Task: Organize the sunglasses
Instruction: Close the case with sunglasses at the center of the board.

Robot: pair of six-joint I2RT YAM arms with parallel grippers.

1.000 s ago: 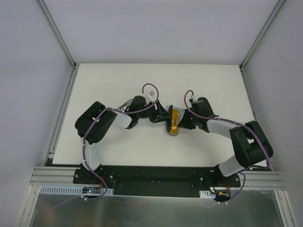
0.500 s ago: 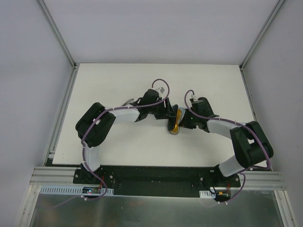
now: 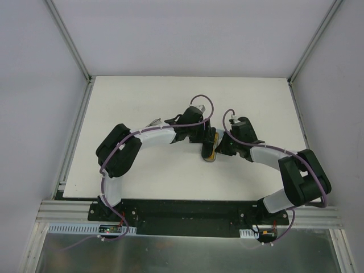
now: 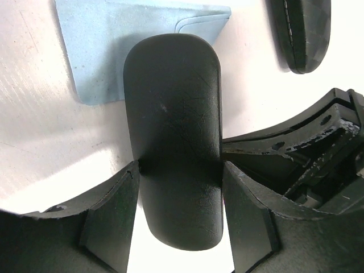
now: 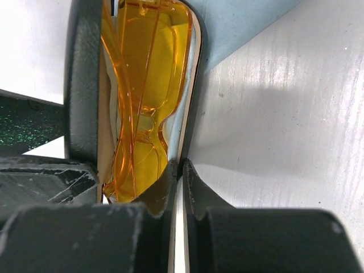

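Note:
The orange sunglasses (image 5: 145, 85) lie folded inside an open black oval case (image 5: 82, 85); they show as an orange sliver in the top view (image 3: 210, 150). My right gripper (image 5: 181, 187) is shut on the thin rim of that case, one finger inside and one outside. My left gripper (image 4: 179, 193) straddles the case's rounded black lid (image 4: 173, 114), with both fingers pressed against its sides. In the top view the left gripper (image 3: 202, 136) and right gripper (image 3: 220, 148) meet at the case. A thin dark shape (image 3: 154, 121) peeks out beside the left forearm; I cannot tell whether it is the wire-framed pair.
A light-blue cloth (image 4: 96, 45) lies under the case's far end and also shows in the right wrist view (image 5: 239, 28). A second black case (image 4: 301, 34) lies beyond it to the right. The white table (image 3: 256, 108) has walls on three sides.
My left arm has swung right with the lid in its gripper, partly closing it over the sunglasses. The right gripper has stayed on the case rim, shifting slightly.

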